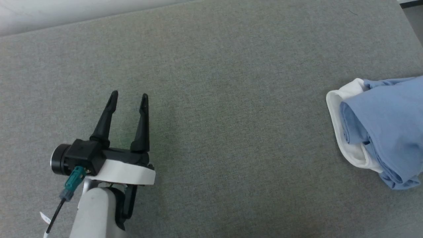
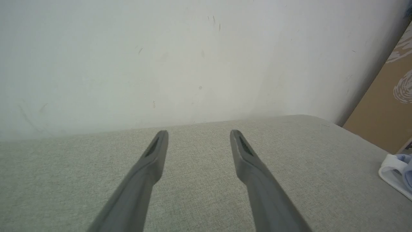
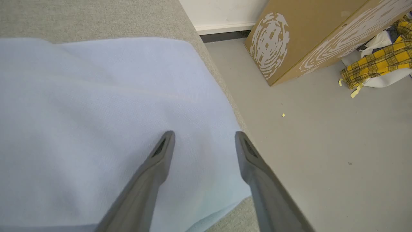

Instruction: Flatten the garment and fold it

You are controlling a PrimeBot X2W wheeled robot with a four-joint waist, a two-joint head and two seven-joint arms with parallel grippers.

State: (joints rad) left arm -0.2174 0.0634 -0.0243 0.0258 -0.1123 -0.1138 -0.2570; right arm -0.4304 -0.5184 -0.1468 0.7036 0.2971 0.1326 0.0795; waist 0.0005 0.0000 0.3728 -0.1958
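Observation:
The garment (image 1: 386,129) is a light blue knit shirt with a white collar part, bunched at the right edge of the grey table in the head view. A corner of the garment (image 2: 397,170) shows at the right edge of the left wrist view. My left gripper (image 1: 129,99) hovers open over bare table at the lower left, far from the cloth; its fingers (image 2: 154,154) stand apart with nothing between them. My right gripper (image 3: 204,137) is open just above a flat spread of the garment (image 3: 96,116) near the table's right edge, holding nothing.
The grey fabric table (image 1: 211,99) ends at a white wall (image 2: 161,64) behind. To the right of the table lies the floor (image 3: 322,145), with a cardboard box (image 3: 299,35) and a heap of yellow plaid and white cloth (image 3: 376,64).

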